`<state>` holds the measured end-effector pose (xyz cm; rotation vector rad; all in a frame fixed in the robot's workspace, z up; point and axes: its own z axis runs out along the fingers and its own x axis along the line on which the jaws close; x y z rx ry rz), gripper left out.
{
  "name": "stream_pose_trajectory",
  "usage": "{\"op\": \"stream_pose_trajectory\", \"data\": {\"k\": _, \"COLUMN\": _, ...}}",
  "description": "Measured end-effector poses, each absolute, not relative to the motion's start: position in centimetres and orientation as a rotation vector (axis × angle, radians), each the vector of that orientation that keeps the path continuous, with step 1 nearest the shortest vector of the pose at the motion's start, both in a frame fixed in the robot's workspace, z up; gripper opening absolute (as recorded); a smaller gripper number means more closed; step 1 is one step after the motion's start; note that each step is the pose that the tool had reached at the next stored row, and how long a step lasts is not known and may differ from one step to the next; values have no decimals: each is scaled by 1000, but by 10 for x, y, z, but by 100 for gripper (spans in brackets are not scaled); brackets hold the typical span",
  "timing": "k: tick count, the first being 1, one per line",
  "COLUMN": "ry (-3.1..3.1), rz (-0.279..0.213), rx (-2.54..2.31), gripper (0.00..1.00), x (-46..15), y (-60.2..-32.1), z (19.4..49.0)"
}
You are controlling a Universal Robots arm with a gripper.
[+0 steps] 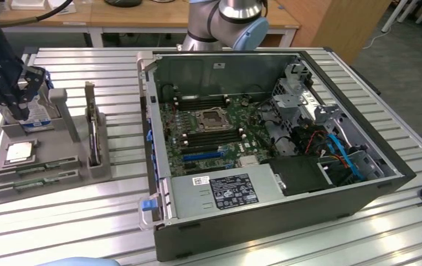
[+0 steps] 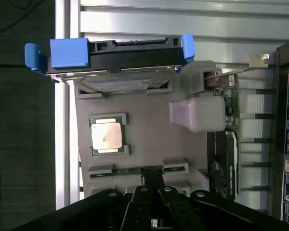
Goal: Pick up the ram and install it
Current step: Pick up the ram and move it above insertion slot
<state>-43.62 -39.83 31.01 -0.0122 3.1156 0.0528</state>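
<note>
Ram point(image 1: 45, 165) point(image 2: 123, 172): lies flat in a slot of the grey parts tray point(image 1: 4, 132) point(image 2: 149, 130), at the tray's 6 o'clock end in the exterior view. Not lifted, not installed. A second ram stick point(image 1: 37, 180) lies parallel, just beside it toward 6 o'clock.

CPU point(image 1: 20, 151) point(image 2: 106, 136): sits in its square recess just beside the ram, at its 11 o'clock in the exterior view.

Gripper point(image 1: 20, 108) point(image 2: 151, 172): claw tips pressed together, nothing between them. The exterior view puts it above the tray's 12 o'clock end, in front of the hard drive point(image 1: 37, 113) point(image 2: 115, 55) in its blue caddy and clear of the ram. In the wrist view the tips line up over the middle of the stick.

Expansion card point(image 1: 91, 130) point(image 2: 229, 159): stands on edge along the tray's 3 o'clock side.

Computer case point(image 1: 388, 166): open, side panel off, at 3 o'clock from the tray and near it. Motherboard point(image 1: 219, 144) exposed, with a CPU socket point(image 1: 212, 119) at its middle and long dark slots on both sides of it.

Tray and case both rest on the slatted aluminium table point(image 1: 107, 221) point(image 2: 183, 19). Arm base point(image 1: 226, 22) at 12 o'clock, behind the case.
</note>
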Motion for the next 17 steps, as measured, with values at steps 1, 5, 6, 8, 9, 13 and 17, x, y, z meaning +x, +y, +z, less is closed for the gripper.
{"op": "stream_pose_trajectory", "data": {"k": 1, "ry": 3116, "rz": 53, "rx": -29, "gripper": 10, "x": -436, "y": -398, "z": 310}}
{"op": "stream_pose_trajectory", "data": {"k": 5, "ry": 3115, "rz": 54, "rx": -109, "gripper": 10, "x": -436, "y": -398, "z": 309}}
{"op": "stream_pose_trajectory", "data": {"k": 6, "ry": 3114, "rz": 54, "rx": -135, "gripper": 10, "x": -436, "y": -398, "z": 309}}
{"op": "stream_pose_trajectory", "data": {"k": 8, "ry": 3112, "rz": 55, "rx": -189, "gripper": 10, "x": -436, "y": -398, "z": 309}}
{"op": "stream_pose_trajectory", "data": {"k": 9, "ry": 3110, "rz": 55, "rx": -216, "gripper": 10, "x": -436, "y": -398, "z": 309}}
{"op": "stream_pose_trajectory", "data": {"k": 13, "ry": 3103, "rz": 57, "rx": -310, "gripper": 10, "x": -436, "y": -398, "z": 309}}
{"op": "stream_pose_trajectory", "data": {"k": 17, "ry": 3096, "rz": 57, "rx": -383, "gripper": 10, "x": -436, "y": -399, "z": 309}}
